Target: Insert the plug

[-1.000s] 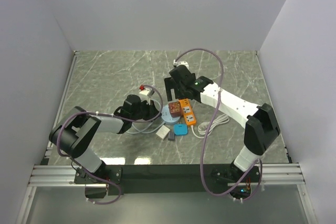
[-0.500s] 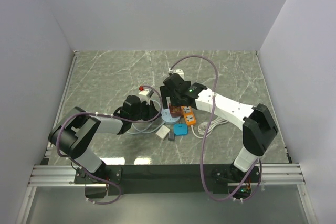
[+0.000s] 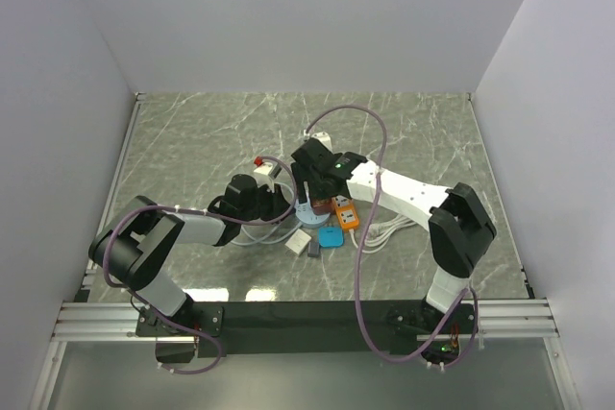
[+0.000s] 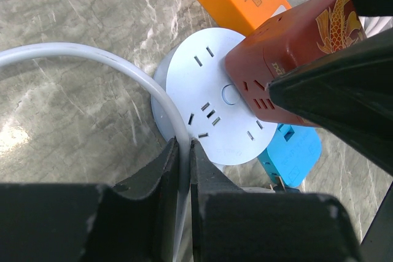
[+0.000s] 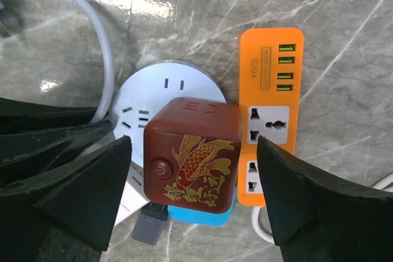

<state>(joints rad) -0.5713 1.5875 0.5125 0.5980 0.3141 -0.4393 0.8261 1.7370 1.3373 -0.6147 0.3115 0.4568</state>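
Note:
A dark red cube plug (image 5: 193,151) with a gold fish print stands on the edge of the round pale-blue socket disc (image 5: 159,84); its prongs are hidden. My right gripper (image 5: 193,151) hangs open over the cube, one finger on each side with a gap to each. My left gripper (image 4: 184,151) is shut on the white cable (image 4: 92,56) right at the disc (image 4: 209,102). From above, the cube (image 3: 318,204) sits just right of the left gripper (image 3: 279,201), under the right gripper's jaws.
An orange power strip (image 5: 270,121) lies right against the cube's right side. A blue adapter (image 5: 196,216) and a grey plug (image 5: 150,225) lie just in front of it, next to a white adapter (image 3: 299,240). A white cord (image 3: 389,228) is coiled to the right.
The right arm has swung left and down from behind the orange strip to straddle the red cube, and its jaws have narrowed slightly. The left gripper has stayed shut on the cable.

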